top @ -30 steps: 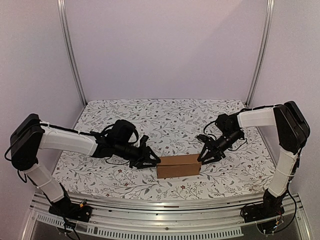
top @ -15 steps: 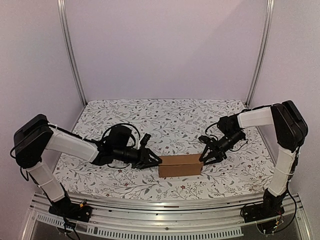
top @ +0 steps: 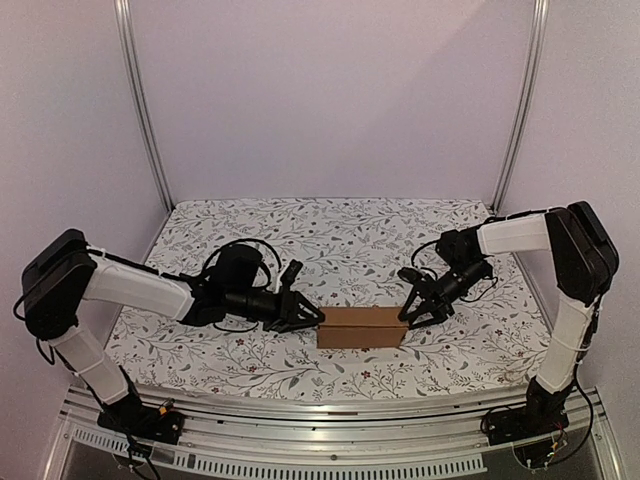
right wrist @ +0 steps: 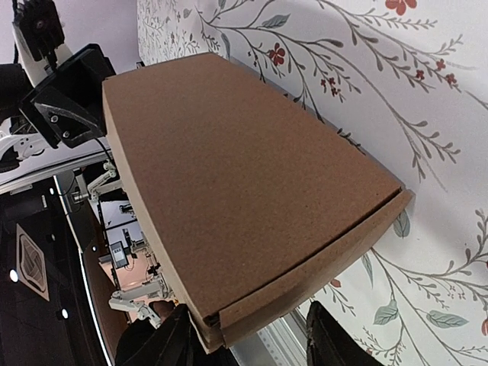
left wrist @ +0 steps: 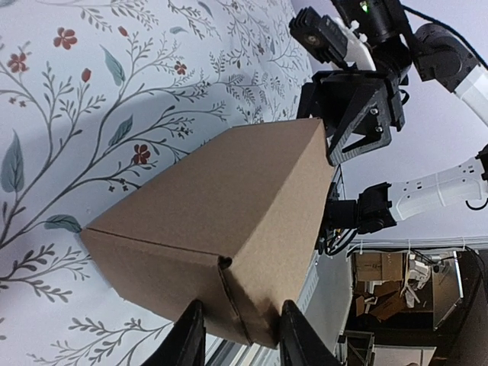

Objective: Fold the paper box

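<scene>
Brown paper box (top: 362, 327), folded shut into a small oblong, is held up above a floral-patterned table (top: 330, 235), near the front edge and about midway between the two arms. Its long sides run left to right. The left gripper (top: 308, 318) reaches in low from the left, its tips at the box's left end. Its fingers (left wrist: 191, 339) stand parted, with the lower corner of that end showing in the gap. The right gripper (top: 410, 312) reaches down from the right to the box's right end, fingers (right wrist: 328, 339) spread wider, the end edge between them. Both pairs touch the cardboard. The grippers hold it up between them. The box's top face is smooth and unmarked.
</scene>
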### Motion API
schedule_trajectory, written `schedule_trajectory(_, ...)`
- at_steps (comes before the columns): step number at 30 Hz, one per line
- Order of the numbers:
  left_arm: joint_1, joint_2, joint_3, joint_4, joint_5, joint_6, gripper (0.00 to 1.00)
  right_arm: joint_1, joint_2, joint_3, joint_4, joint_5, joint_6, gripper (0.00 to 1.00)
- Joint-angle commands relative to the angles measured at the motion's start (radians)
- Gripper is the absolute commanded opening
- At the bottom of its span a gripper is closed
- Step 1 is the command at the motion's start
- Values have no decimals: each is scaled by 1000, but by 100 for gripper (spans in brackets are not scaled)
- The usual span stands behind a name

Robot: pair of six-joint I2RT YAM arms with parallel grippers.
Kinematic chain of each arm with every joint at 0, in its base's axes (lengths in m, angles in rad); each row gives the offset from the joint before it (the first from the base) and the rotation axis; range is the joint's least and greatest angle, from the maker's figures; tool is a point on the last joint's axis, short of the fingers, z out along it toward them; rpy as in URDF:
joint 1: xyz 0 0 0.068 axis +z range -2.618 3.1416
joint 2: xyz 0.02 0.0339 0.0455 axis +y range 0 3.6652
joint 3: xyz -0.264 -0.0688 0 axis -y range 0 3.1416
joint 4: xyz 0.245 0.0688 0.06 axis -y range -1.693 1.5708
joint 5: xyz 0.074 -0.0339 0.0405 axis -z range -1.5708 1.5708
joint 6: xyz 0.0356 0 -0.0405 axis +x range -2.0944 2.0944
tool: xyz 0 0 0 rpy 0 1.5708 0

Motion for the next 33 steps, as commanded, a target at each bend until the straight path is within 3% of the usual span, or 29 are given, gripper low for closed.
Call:
schedule_trajectory(1, -18, -61, 31, -94, -2, 51, 34, 12, -41, 5, 42, 30, -5, 52)
schedule_trajectory(7, -18, -36, 17, -99, -6, 48, 34, 12, -37, 18, 39, 7, 1, 54)
schedule_trajectory(17, -14, 109, -42, 14, 10, 50, 29, 11, -28, 4, 39, 44, -17, 47)
schedule_trajectory(24, 11, 283, -137, 358, 95, -96, 26, 8, -4, 7, 36, 64, -19, 45)
schedule_trajectory(29, 12, 268, -135, 496, 127, -177, 25, 3, -1, 27, 24, 50, -21, 45)
schedule_trajectory(31, 9, 195, -88, 416, 144, -179, 27, 3, -16, 45, -5, 37, -35, 46)
schedule_trajectory(33, -4, 85, 3, 197, 138, -88, 29, 3, -44, 64, -44, 34, -78, 48)
